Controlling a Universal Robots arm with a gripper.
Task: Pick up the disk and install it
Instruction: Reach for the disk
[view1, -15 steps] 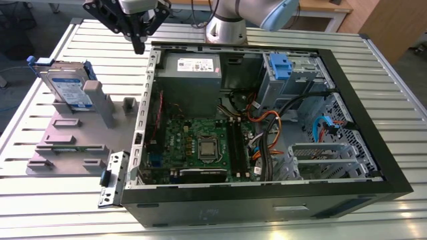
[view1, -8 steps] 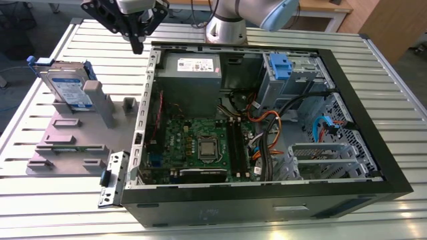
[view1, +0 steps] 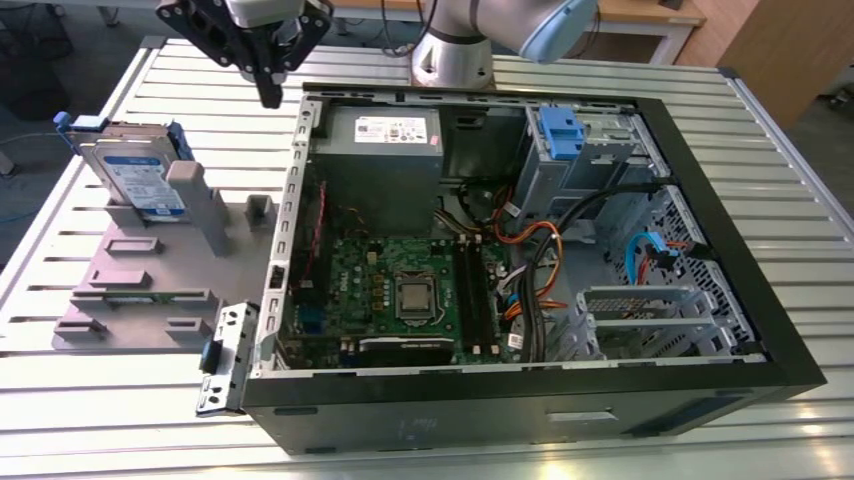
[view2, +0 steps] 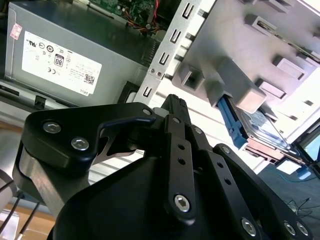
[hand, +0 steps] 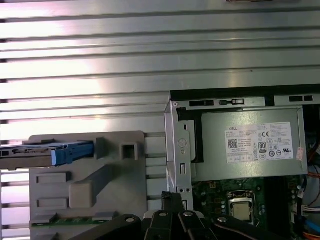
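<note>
It looked like a robotics lab or workshop: a slatted aluminium counter (view1: 134, 400) carried an opened computer case (view1: 534, 400), a robot arm (view1: 454, 55) stood mounted just beyond that case, a grey fixture (view1: 134, 290) beside it

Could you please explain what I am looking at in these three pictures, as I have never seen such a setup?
This is one robot arm with a gripper, its fingers shut and empty. One camera stands off the arm; two ride near its wrist. On the slatted table lies an open computer case with a grey power supply inside. Beside it, on the exterior view's left, a grey fixture holds the disk upright in its blue carrier. The gripper hangs near the case's corner, apart from the disk.
</note>
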